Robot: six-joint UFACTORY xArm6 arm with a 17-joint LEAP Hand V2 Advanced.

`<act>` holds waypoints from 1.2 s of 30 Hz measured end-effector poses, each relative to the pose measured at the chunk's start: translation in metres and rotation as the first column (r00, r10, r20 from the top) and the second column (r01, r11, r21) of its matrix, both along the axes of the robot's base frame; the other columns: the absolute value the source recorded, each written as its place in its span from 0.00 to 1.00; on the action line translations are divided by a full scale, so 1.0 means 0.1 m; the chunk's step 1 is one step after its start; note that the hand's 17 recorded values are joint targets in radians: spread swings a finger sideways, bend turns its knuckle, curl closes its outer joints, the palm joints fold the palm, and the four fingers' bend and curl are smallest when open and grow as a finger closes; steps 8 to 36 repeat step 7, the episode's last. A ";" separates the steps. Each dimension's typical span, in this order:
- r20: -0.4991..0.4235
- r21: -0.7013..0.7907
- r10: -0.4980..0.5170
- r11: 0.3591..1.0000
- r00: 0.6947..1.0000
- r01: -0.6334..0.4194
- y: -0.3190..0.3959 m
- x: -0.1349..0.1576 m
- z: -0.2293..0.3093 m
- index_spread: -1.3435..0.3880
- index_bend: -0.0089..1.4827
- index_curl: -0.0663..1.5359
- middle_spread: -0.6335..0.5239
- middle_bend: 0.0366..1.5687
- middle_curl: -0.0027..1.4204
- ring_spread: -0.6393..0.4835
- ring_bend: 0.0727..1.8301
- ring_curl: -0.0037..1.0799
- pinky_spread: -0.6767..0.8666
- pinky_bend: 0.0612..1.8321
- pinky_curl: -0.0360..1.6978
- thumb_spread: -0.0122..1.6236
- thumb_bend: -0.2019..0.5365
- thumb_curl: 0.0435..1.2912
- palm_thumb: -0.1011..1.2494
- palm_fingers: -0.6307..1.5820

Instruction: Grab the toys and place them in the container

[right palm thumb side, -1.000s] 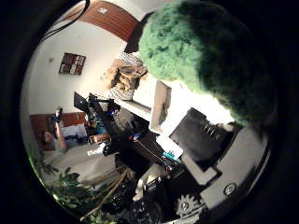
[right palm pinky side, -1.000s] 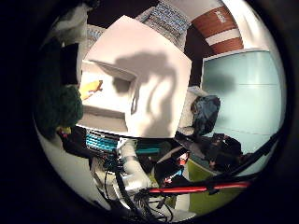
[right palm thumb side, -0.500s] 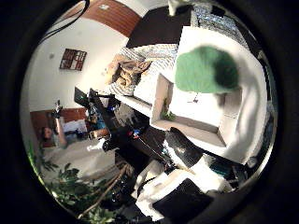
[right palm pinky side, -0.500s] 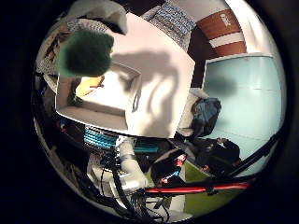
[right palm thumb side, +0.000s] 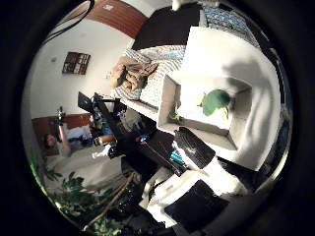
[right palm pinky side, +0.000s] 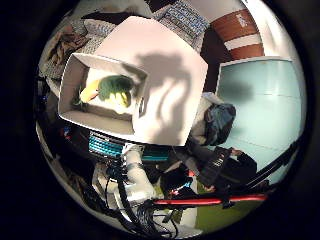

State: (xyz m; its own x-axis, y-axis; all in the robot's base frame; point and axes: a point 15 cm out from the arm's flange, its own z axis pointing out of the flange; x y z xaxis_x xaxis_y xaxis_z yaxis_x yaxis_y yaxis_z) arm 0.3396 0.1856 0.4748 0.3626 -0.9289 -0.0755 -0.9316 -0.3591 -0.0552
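A white box container (right palm pinky side: pixel 102 124) stands at one end of a white table (right palm pinky side: pixel 172 65). Inside it lie a green fuzzy toy (right palm pinky side: pixel 116 87) and, beside that, a yellow toy (right palm pinky side: pixel 90 93). The thumb side view shows the same green toy (right palm thumb side: pixel 215 101) on the box floor, with a small dark green piece (right palm thumb side: pixel 174 116) in a corner. My hand (right palm thumb side: pixel 194 147) hangs well above the box, holding nothing. Its black and white parts show at the box's near wall, and its shadow on the table has spread fingers.
A teal panel (right palm pinky side: pixel 260 105) stands beside the table, with a dark bag (right palm pinky side: pixel 220 122) and a red bar (right palm pinky side: pixel 210 201) near it. A patterned couch (right palm thumb side: pixel 147 54) carrying a brown plush (right palm thumb side: pixel 130 73) lies beyond the box. A cluttered dark desk (right palm thumb side: pixel 113 123) and plants (right palm thumb side: pixel 74 196) are lower down.
The green toy, close against my palm a second ago, has left my hand and dropped into the box beside the yellow toy. The box still looks about the same size and distance away.
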 end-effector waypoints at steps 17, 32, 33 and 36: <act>0.006 0.002 -0.009 1.000 1.000 0.009 -0.06 0.01 0.03 0.51 0.12 0.23 0.58 0.10 0.21 0.75 0.21 0.23 0.80 0.40 0.25 0.74 0.25 0.27 0.57 0.34; 0.006 0.002 -0.009 1.000 1.000 0.009 -0.06 0.01 0.03 0.51 0.12 0.23 0.58 0.10 0.21 0.75 0.21 0.23 0.80 0.40 0.25 0.74 0.25 0.27 0.57 0.34; 0.006 0.002 -0.009 1.000 1.000 0.009 -0.06 0.01 0.03 0.51 0.12 0.23 0.58 0.10 0.21 0.75 0.21 0.23 0.80 0.40 0.25 0.74 0.25 0.27 0.57 0.34; 0.006 0.002 -0.009 1.000 1.000 0.009 -0.06 0.01 0.03 0.51 0.12 0.23 0.58 0.10 0.21 0.75 0.21 0.23 0.80 0.40 0.25 0.74 0.25 0.27 0.57 0.34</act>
